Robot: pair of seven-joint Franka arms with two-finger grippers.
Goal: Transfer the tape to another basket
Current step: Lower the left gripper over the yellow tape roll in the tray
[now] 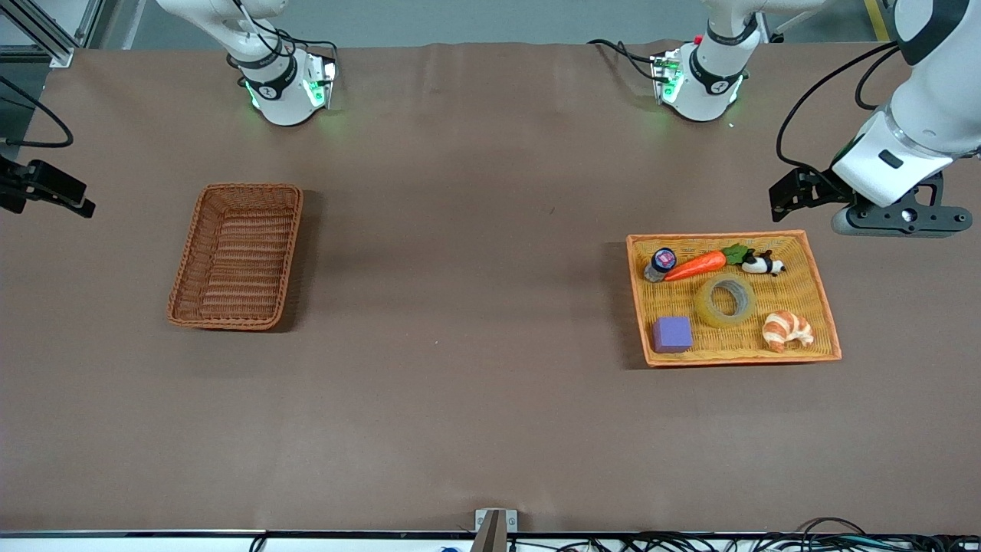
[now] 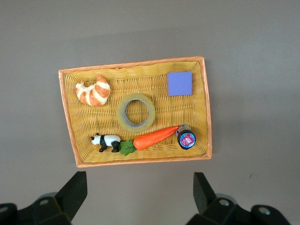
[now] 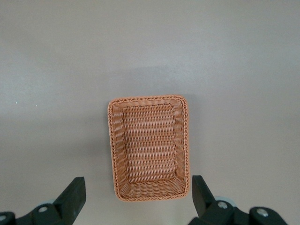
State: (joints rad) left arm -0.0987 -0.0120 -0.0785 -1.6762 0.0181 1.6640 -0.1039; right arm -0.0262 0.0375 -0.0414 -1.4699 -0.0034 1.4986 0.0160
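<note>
The tape, a translucent yellowish ring, lies flat in the middle of the orange-yellow woven tray toward the left arm's end of the table. It also shows in the left wrist view. The reddish-brown wicker basket stands empty toward the right arm's end and also shows in the right wrist view. My left gripper is open and empty, high over the table beside the tray's edge; its hand shows in the front view. My right gripper is open and empty, high over the basket's end.
The tray also holds a carrot, a panda figure, a croissant, a purple block and a small jar, all around the tape. Brown table cloth lies between tray and basket.
</note>
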